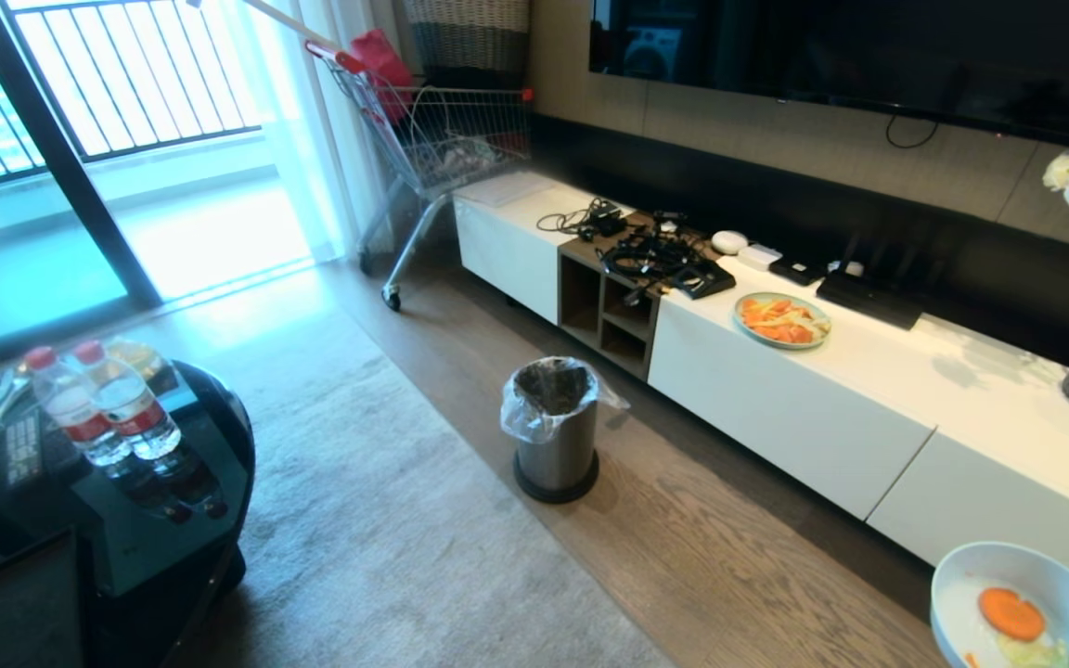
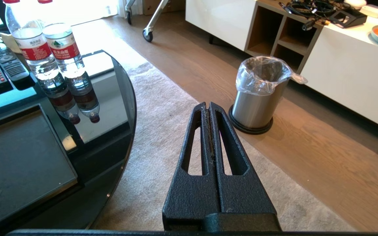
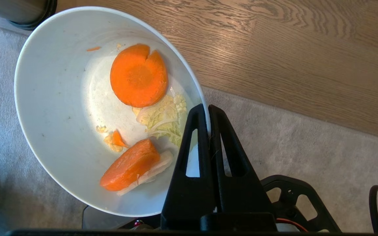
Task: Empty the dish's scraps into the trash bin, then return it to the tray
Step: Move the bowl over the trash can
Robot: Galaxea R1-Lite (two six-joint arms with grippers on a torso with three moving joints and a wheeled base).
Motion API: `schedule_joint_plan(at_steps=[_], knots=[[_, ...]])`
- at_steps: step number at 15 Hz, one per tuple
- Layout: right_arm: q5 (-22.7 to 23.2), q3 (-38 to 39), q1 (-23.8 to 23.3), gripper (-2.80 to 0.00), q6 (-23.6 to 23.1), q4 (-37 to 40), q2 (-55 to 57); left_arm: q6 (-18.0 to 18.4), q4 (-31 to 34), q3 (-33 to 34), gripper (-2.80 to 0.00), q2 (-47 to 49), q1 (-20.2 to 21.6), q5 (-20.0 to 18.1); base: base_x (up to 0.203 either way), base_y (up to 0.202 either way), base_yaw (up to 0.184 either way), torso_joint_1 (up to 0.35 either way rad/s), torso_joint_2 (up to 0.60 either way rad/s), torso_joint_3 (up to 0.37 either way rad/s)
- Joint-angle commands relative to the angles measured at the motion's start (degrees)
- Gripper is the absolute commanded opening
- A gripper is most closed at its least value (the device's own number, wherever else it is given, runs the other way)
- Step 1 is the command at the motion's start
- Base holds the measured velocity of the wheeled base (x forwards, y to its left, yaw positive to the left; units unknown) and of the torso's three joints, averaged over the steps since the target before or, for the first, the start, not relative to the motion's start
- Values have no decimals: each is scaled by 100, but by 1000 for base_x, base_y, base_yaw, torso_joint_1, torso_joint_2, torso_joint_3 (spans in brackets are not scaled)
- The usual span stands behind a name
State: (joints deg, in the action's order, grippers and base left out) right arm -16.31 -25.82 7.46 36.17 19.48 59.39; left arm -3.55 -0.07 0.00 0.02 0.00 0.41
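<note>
As red-labelled bottles (image 2: 36, 42) stand, print unreadable

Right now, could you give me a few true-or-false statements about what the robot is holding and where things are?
1. The right gripper is clamped on the dish rim. True.
2. The dish is empty. False: the scraps lie inside.
3. The trash bin stands on the wooden floor by the white cabinet. True.
4. The bin has no liner. False: a clear bag lines it.
5. The left gripper holds a bottle. False: it is shut on nothing.
</note>
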Motion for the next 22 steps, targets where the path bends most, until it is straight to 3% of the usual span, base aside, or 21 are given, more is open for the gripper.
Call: schedule_joint_plan(at_steps=[1,4,11,16,22], knots=[[-4,29,1,-280,-119,3,-82,-6,-1,0,-280,-2,0,2,0,0,0,0,0,0],[5,33,1,-280,-154,-6,-111,-6,-1,0,-280,-2,0,2,33,0,0,0,1,2],[49,164,4,-280,-23,-58,-165,-6,-1,0,-280,-2,0,2,183,0,2,5,2,4],[480,165,10,-280,10,-67,-243,-6,-1,0,-280,-2,0,2,187,0,2,2,3,2],[480,146,124,-280,-22,-69,-278,-6,-1,0,-280,-2,0,2,181,0,0,2,2,2]])
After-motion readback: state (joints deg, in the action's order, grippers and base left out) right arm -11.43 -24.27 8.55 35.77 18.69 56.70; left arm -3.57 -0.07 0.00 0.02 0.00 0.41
